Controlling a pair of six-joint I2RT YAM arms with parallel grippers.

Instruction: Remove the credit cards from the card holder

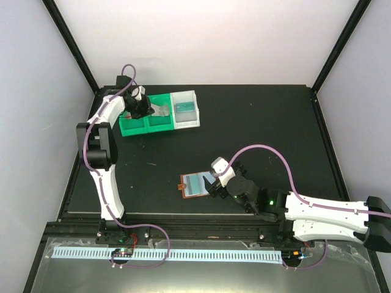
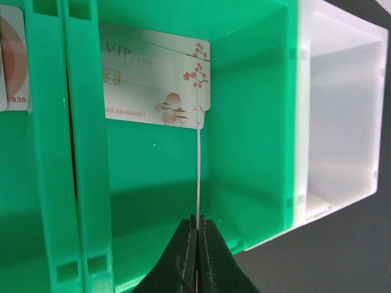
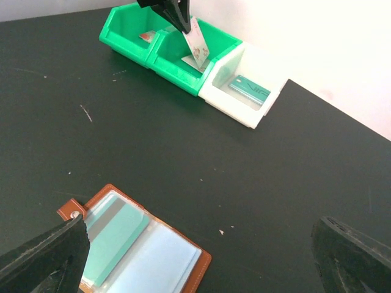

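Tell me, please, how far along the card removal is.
Done: cards lie in the green bin and white bin. In hand: the left gripper pinches a card edge-on over the green bin. Left: a teal card sits in the card holder pocket.

In the left wrist view, the whitish card (image 2: 156,76) lying in the green bin (image 2: 244,91) reads "VIP CARD" at its top, with a number starting "NO.8888" lower down; a second card (image 2: 12,61) at the left edge shows "0835"; the teal card (image 3: 249,89) has lettering too small to read
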